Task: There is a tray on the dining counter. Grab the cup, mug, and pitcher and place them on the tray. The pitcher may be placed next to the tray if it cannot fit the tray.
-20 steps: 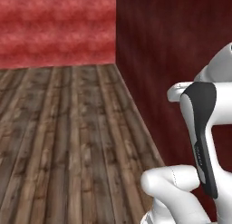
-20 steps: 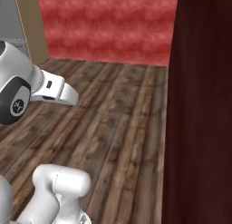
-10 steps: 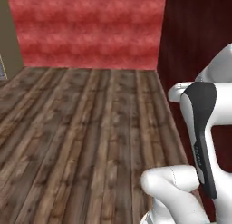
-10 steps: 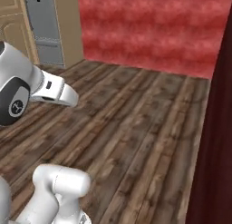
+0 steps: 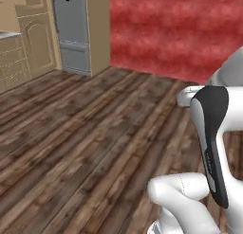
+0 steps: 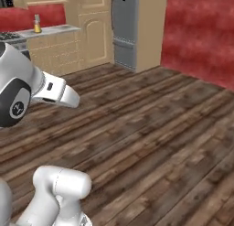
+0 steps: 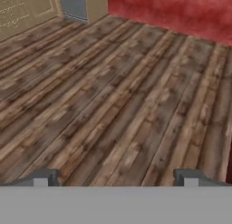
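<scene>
The tray, cup, mug, pitcher and dining counter are out of view. In the hand view my gripper [image 7: 117, 177] is open: its two dark fingertips [image 7: 45, 177] stand far apart with nothing between them, pointing over bare wooden floor [image 7: 118, 96]. The white arm with its dark link [image 5: 211, 143] rises folded at the lower right of the left base view, and its elbow [image 6: 27, 88] is at the left of the right base view.
A grey fridge [image 5: 73, 31] stands in a tan cabinet wall, with tan base cabinets [image 6: 59, 49] to its left under a counter holding a small yellow bottle [image 6: 36, 24]. A red wall [image 5: 180, 34] closes the back right. Open plank floor [image 6: 151, 129] lies ahead.
The whole picture has swept sideways, so the camera has turned with the base. The dark wall has left the view; fridge and cabinets have come in. The arm's pose and open gripper look unchanged.
</scene>
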Tool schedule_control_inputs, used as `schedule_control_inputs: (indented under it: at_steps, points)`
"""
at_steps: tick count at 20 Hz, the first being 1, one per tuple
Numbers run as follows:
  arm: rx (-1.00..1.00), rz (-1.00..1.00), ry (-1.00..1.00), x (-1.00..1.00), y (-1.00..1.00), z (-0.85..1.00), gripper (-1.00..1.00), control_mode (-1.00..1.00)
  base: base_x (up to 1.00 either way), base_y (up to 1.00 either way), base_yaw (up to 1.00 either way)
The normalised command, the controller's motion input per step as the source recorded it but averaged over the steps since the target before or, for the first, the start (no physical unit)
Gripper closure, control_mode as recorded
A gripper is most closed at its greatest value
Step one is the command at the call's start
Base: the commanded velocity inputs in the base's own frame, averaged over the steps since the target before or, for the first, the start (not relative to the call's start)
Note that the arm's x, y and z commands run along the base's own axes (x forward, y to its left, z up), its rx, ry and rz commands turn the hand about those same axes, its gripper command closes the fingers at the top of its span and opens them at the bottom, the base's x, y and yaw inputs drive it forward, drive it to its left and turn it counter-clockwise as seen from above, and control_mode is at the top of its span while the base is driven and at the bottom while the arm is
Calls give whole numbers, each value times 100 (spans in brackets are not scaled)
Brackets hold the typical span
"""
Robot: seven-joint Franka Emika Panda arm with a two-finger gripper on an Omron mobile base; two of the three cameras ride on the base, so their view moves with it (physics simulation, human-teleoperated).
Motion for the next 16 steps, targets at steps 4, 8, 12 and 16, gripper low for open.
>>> schedule_control_inputs:
  at_steps: [4,8,12,16]
  points:
    - [0,0,0,0,0,0,-100,100,100,0,67]
    - [0,0,0,0,0,0,-100,100,100,-7,63]
    - [0,0,0,0,0,0,-100,100,100,-23,58]
    - [0,0,0,0,0,0,-100,100,100,-47,51]
